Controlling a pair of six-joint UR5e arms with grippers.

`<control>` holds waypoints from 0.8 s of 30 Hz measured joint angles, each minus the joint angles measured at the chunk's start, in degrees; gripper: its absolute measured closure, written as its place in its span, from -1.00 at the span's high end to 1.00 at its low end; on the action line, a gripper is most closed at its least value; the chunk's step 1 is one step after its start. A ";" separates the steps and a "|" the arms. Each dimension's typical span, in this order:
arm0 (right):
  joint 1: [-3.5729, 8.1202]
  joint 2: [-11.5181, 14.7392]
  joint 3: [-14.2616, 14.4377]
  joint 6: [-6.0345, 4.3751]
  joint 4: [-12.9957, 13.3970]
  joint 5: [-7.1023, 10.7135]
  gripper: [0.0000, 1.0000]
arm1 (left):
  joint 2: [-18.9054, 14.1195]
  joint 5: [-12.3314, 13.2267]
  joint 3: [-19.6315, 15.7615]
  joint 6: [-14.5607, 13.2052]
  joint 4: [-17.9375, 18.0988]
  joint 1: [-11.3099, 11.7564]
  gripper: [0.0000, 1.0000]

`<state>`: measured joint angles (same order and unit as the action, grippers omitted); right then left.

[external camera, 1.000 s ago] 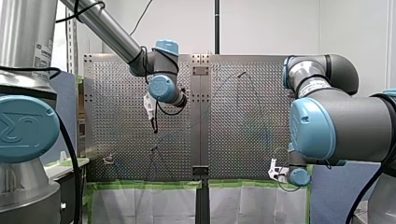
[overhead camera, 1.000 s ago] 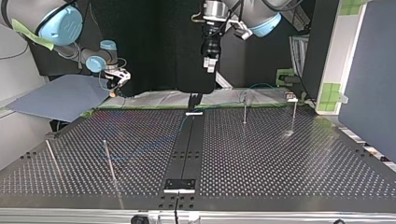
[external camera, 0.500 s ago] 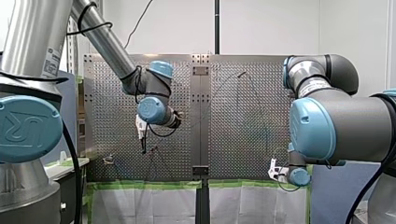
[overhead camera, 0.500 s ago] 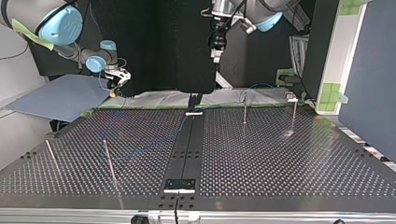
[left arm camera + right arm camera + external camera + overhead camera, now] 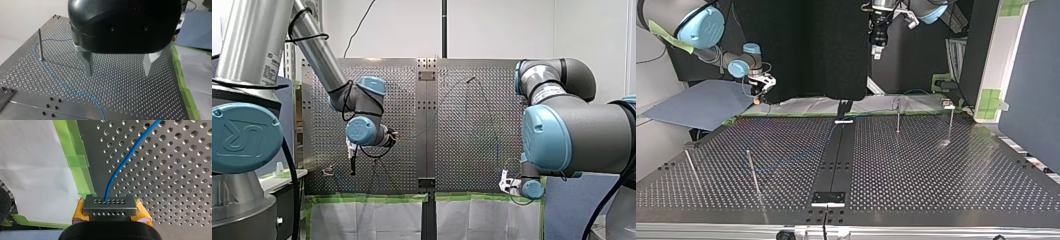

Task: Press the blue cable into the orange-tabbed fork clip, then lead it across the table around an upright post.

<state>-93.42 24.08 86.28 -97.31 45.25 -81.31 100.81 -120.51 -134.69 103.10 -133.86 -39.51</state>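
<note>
Aloft, left fingers (image 5: pixel 86 62) spread apart and empty, hovering above the perforated counter (image 5: pixel 120 100), blue cable (image 5: pixel 56 78) lying loose on it beside them, passing the foot of an upright post (image 5: pixel 39 43), yellow-padded right fingers (image 5: pixel 115 208) clenched on the blue cable at the counter's edge beside green tape (image 5: pixel 77 162).

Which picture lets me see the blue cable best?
The left wrist view: the blue cable shows as a long line snaking past an upright post. The right wrist view shows only a short stretch running into my right gripper. Front and top views show only faint traces.
</note>
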 joint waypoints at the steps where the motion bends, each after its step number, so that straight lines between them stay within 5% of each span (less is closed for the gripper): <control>1: -0.01 0.00 -0.01 0.01 -0.01 0.00 -1.00 | 0.30 0.08 -0.17 -0.04 0.70 0.22 1.00; 16: 0.01 0.11 -0.08 0.09 -0.31 0.00 -1.00 | 6.65 3.05 0.10 -0.89 8.06 2.64 1.00; 24: 0.02 0.14 -0.17 0.16 -0.33 0.00 -1.00 | 7.30 3.40 0.14 -1.36 8.84 2.90 1.00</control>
<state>-93.40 24.22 86.12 -97.15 44.92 -81.31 108.11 -117.11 -134.54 101.74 -125.02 -36.60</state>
